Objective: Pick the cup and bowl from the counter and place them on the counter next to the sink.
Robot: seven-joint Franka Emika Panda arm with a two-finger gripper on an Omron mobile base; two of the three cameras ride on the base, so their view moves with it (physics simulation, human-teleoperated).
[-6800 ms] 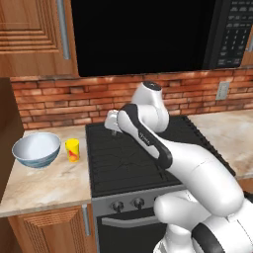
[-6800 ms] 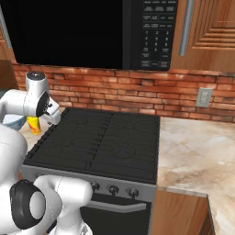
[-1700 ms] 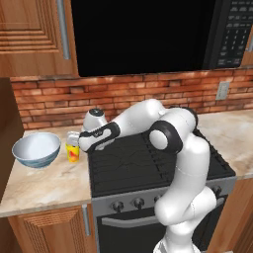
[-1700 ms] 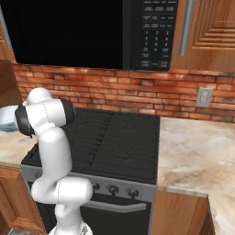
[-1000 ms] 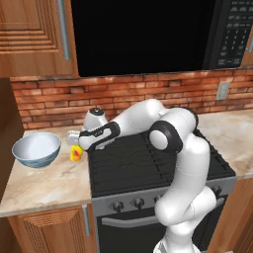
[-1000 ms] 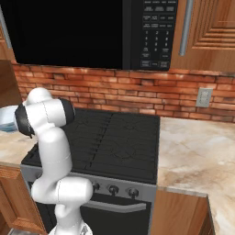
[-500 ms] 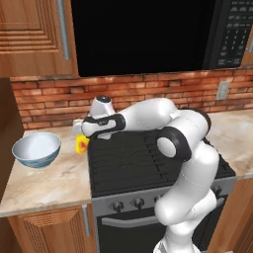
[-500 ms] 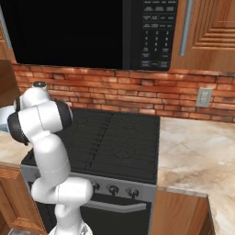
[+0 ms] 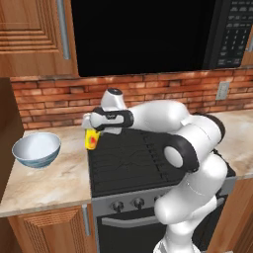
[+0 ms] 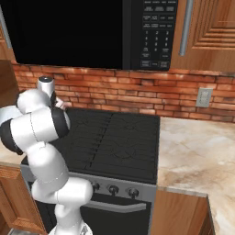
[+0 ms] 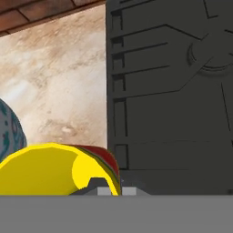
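The small yellow cup (image 9: 91, 140) with its red-orange mark hangs tilted over the left edge of the black stove, and my gripper (image 9: 91, 131) is shut on its rim. In the hand view the cup (image 11: 48, 169) lies close at the bottom left, its mouth turned toward the camera. The wide pale blue-grey bowl (image 9: 36, 148), white inside, stands on the beige counter (image 9: 52, 184) left of the stove, apart from the gripper. A sliver of the bowl (image 11: 8, 128) shows at the hand view's left edge. The sink is out of view.
The black stove top (image 9: 134, 159) lies right of the cup, with a brick wall behind it. More counter (image 10: 195, 149) runs right of the stove. A dark microwave (image 10: 92, 32) and wooden cabinets hang overhead. A brown side panel (image 9: 6, 128) bounds the left counter.
The gripper closed on the cup, lifted it off the counter and carried it up and right to the stove's left edge. The bowl has stayed in place.
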